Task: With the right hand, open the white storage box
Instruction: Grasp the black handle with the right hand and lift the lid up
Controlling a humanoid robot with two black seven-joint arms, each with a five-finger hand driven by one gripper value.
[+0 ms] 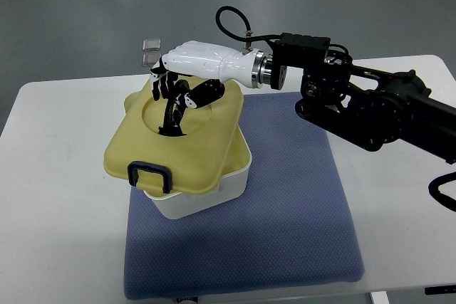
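Here, one white storage box (203, 194) stands on the left part of one blue-grey mat (285, 218), which lies on one white table (57, 161). The box carries one cream-yellow lid (192, 154) with a shallow round dish sunk into its top, and the lid sits tilted and skewed, so that the white body shows only under its near and right edges. One dark blue clasp (149, 174) shows at the lid's near-left edge; any other clasp is hidden from this view. One arm is in view, black and jointed, coming in from the right edge and crossing above the mat; it ends in the white right hand (189, 76), which reaches over the far side of the lid. Its dark fingers (174, 108) are around the lid's black handle, which stands up from the round dish, but whether they truly grip it cannot be told from above. Two small pale square tabs (151, 51) show just beyond the hand's knuckles, at the far left of the hand.
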